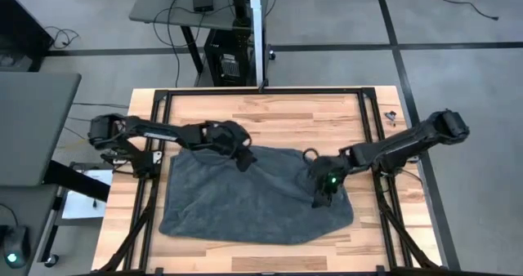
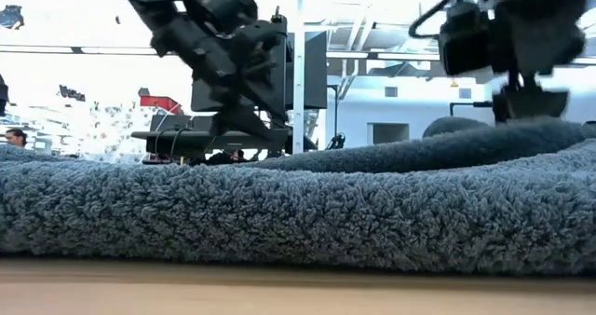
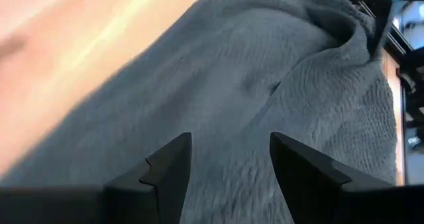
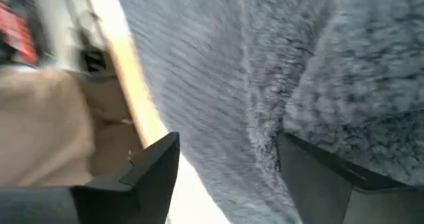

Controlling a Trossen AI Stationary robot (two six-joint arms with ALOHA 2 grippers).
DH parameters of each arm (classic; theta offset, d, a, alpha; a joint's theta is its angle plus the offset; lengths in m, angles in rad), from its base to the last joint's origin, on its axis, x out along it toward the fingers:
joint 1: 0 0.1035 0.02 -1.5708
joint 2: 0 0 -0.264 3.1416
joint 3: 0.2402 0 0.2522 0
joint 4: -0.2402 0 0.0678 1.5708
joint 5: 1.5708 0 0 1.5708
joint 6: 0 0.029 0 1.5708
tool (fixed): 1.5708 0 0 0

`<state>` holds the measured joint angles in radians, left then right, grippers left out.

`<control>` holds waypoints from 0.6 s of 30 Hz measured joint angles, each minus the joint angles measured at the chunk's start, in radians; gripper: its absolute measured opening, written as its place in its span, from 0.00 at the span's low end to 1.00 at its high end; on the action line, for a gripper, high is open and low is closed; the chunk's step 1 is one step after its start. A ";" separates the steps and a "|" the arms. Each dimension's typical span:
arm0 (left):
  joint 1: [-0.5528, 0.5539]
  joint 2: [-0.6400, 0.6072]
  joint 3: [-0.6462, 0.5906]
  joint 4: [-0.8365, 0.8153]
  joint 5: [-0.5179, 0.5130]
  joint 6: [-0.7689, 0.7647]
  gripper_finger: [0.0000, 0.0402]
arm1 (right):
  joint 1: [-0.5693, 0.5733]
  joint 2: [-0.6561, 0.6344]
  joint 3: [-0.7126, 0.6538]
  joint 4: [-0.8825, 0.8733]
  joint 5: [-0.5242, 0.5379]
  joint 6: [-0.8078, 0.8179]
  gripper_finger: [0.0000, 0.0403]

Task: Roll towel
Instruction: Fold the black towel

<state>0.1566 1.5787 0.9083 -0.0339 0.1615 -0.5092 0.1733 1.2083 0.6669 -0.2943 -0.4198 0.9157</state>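
While the towel lies spread and rumpled over the middle of the bench, reaching toward the front edge with its far part bunched into a ridge, nothing of it looks rolled yet, and that is where I'd expect trouble. Both grippers hang over the far part of the cloth with nothing in them, so the loose fold there could slump flat, and a new pinch might catch only one layer and drag the whole towel toward an edge instead of turning it over. The left gripper reaches in from the left side, tilted down over the far left corner of the towel, its fingers partly open above bare cloth. The right gripper comes in from the right side, elbow high, pointing down at the right part of the towel, its fingers likewise apart and gripping nothing, though close to the pile.
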 joint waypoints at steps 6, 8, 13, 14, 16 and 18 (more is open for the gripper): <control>0.000 0.091 0.152 -0.062 0.013 0.176 0.47 | -0.164 -0.140 0.039 -0.238 0.106 -0.065 0.62; 0.000 0.113 0.174 -0.067 0.013 0.216 0.47 | -0.236 -0.159 0.043 -0.324 0.198 -0.121 0.62; 0.000 0.142 0.182 -0.094 0.012 0.263 0.47 | -0.394 -0.079 0.009 -0.407 0.285 -0.278 0.62; 0.000 0.143 0.182 -0.115 0.012 0.263 0.47 | -0.412 -0.052 0.004 -0.401 0.287 -0.312 0.62; 0.000 0.143 0.182 -0.139 0.009 0.263 0.47 | -0.429 0.006 -0.007 -0.370 0.294 -0.378 0.62; 0.000 0.143 0.182 -0.157 0.005 0.259 0.47 | -0.433 0.063 -0.016 -0.303 0.297 -0.435 0.62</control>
<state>0.1566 1.7214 1.0901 -0.1907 0.1667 -0.2505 -0.2600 1.2717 0.6512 -0.5972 -0.1226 0.4807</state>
